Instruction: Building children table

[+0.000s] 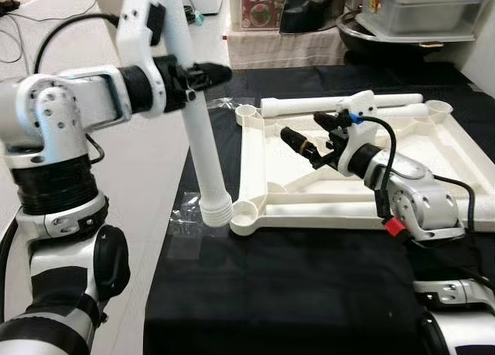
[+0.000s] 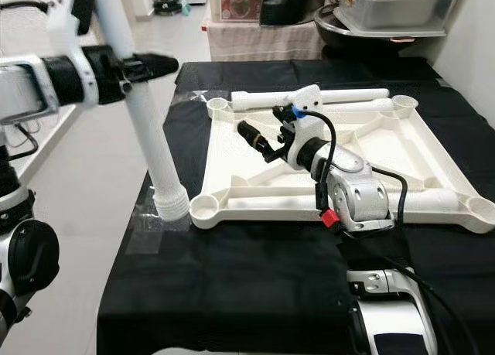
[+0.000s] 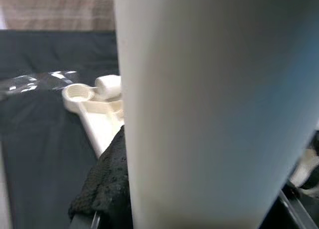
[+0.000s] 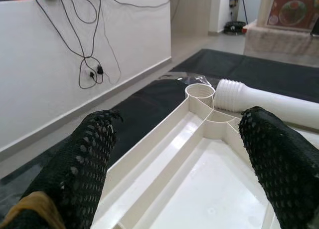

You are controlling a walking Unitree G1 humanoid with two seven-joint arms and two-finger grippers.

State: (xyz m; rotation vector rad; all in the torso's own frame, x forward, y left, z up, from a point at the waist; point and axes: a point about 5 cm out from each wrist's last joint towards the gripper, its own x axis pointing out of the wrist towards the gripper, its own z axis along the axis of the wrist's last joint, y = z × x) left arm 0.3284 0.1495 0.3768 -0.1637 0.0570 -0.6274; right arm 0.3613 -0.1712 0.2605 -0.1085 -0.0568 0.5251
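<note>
My left gripper (image 1: 197,75) is shut on a long white table leg (image 1: 198,134), held tilted with its threaded end (image 2: 172,203) down. That end hangs just left of the near-left corner socket (image 1: 246,211) of the upturned white tabletop (image 1: 254,158), beside it and not in it. In the left wrist view the leg (image 3: 209,109) is very close, with a far corner socket (image 3: 77,93) behind it. My right gripper (image 2: 267,127) stands open above the tabletop's inner left part, with nothing between its fingers (image 4: 87,159). Two more legs (image 1: 309,105) lie along the tabletop's far edge.
The tabletop lies on a table covered in black cloth (image 1: 271,293), whose left edge carries clear plastic wrap (image 1: 182,208). Light floor runs to the left. A clear storage bin (image 1: 425,11) and a dark pan stand at the back right. Cables hang on a white wall (image 4: 94,54).
</note>
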